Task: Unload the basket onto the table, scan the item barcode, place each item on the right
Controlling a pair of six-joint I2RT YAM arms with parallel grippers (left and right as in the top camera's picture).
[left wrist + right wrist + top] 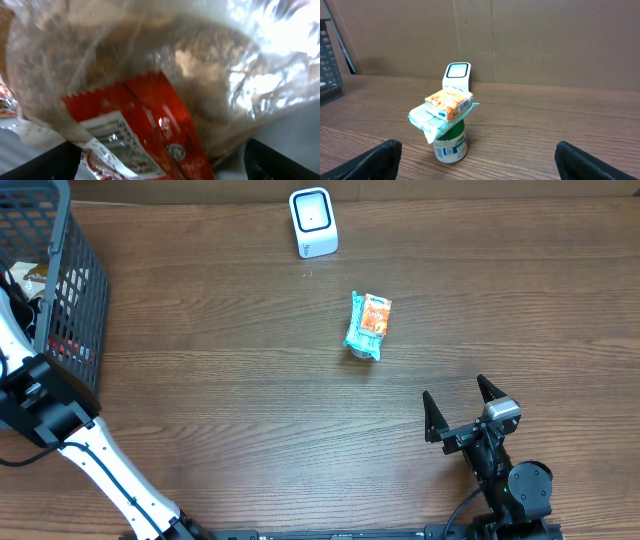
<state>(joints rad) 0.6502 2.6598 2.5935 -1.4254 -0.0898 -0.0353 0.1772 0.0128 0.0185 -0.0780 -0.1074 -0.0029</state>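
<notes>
Groceries [368,326] stand stacked mid-table in the overhead view, with the white scanner [313,222] beyond them. The right gripper [462,408] is nearer and well apart, jaws wide. The left arm [100,455] reaches into the wire basket [70,260].

Left wrist view: the left gripper [160,162] is spread wide, with a clear bag [210,65] with a red barcode label close before it.

Right wrist view: an orange box [449,102] sits on a teal pack [426,120] on a jar [451,146], the scanner behind.

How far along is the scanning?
Probably done: a red barcoded packet lies in the dark wire basket under the open left fingers. In hand: nothing; right fingers open too. Probably left: the orange box, teal packet and white can stacked near the white scanner.
</notes>
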